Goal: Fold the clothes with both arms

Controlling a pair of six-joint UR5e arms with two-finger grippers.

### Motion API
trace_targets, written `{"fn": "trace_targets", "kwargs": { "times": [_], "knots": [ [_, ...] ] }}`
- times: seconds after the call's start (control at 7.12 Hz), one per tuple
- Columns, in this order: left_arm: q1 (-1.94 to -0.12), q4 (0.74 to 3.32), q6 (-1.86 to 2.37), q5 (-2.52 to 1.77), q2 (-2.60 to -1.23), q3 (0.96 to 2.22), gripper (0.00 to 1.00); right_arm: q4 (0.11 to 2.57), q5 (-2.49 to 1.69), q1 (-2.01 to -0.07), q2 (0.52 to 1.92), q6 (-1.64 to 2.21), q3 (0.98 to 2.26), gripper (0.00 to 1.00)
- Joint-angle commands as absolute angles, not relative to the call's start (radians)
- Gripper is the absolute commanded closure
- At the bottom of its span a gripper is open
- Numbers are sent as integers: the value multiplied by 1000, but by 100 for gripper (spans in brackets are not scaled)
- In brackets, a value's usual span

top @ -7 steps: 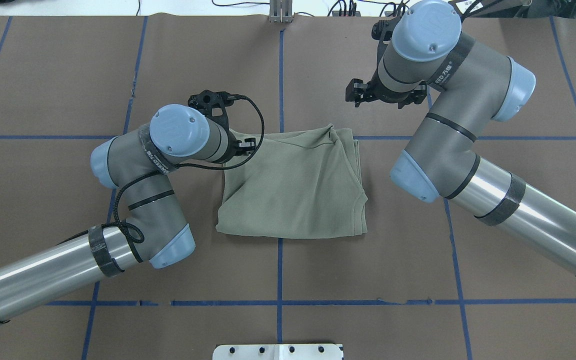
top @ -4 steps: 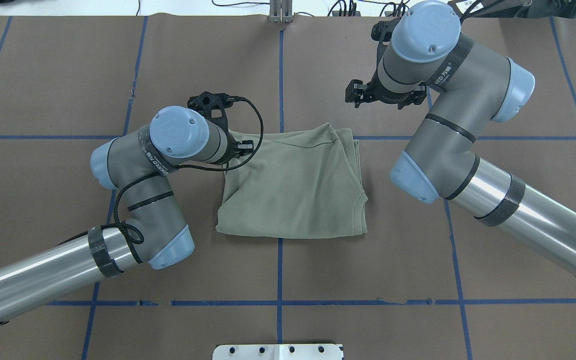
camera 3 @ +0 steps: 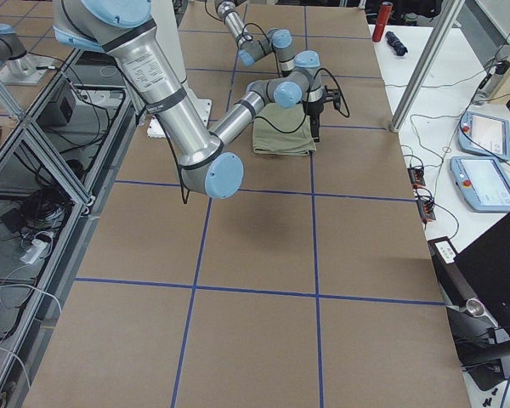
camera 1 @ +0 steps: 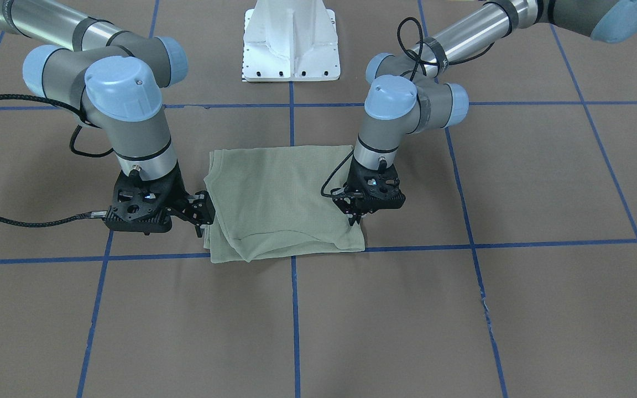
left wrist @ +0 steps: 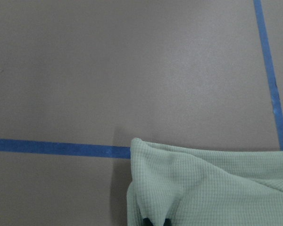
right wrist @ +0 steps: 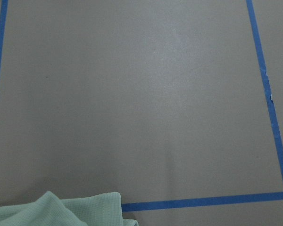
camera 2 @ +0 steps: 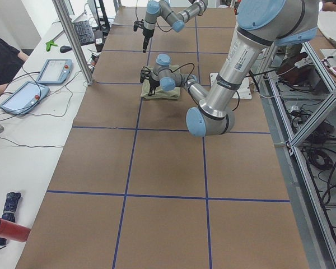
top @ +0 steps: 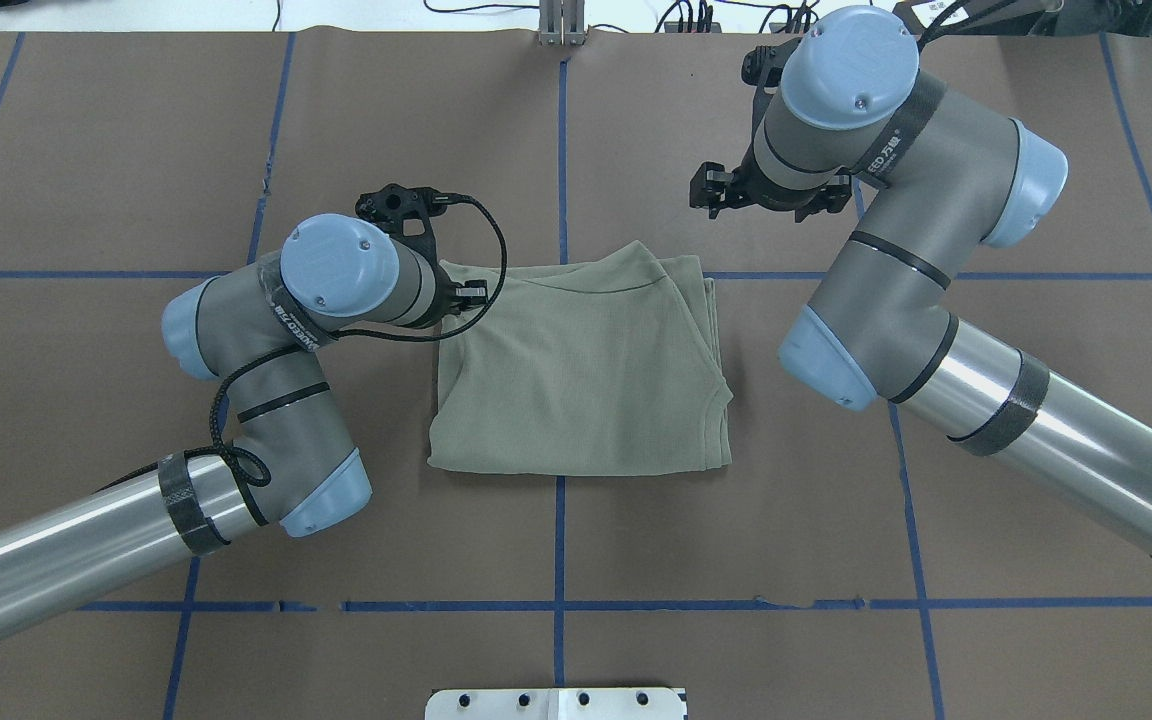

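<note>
Left gripper is pinched tight on the shirt corner right under it. Right gripper hangs spread wide, holding nothing, shirt off to its side.

Brown table cover. Blue tape lines marking grid of large squares. White metal pedestal at table's robot-side edge, row of bolt holes in base plate.

Exterior left view: white side bench alongside table, trailing cables; grey pendant near aluminium post; second pendant just beside first; keyboard behind post; red cylinder touching dark rolled bundle at near end.
</note>
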State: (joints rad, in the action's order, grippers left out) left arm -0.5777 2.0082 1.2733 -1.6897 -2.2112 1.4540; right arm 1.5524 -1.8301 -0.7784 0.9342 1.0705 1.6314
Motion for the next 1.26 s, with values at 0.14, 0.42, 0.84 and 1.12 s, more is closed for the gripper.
{"fn": "trace_targets", "kwargs": {
  "times": [0.14,0.42,0.84,1.12],
  "knots": [
    [-589,2010,1269,-1692,-2207,1476,0,1552,-1830,-775,937,1071,1631,0],
    [-614,1974,1218,-1726,-2194,1557,0,1552,-1830,-775,937,1071,1631,0],
    [-601,2015,1293,-1738,-2226,1514,0,1551,-1830,-772,939,1071,1629,0],
    [-594,2170,1296,-1736,-2235,1415,0,1551,-1830,-772,939,1072,1629,0]
  ]
}}
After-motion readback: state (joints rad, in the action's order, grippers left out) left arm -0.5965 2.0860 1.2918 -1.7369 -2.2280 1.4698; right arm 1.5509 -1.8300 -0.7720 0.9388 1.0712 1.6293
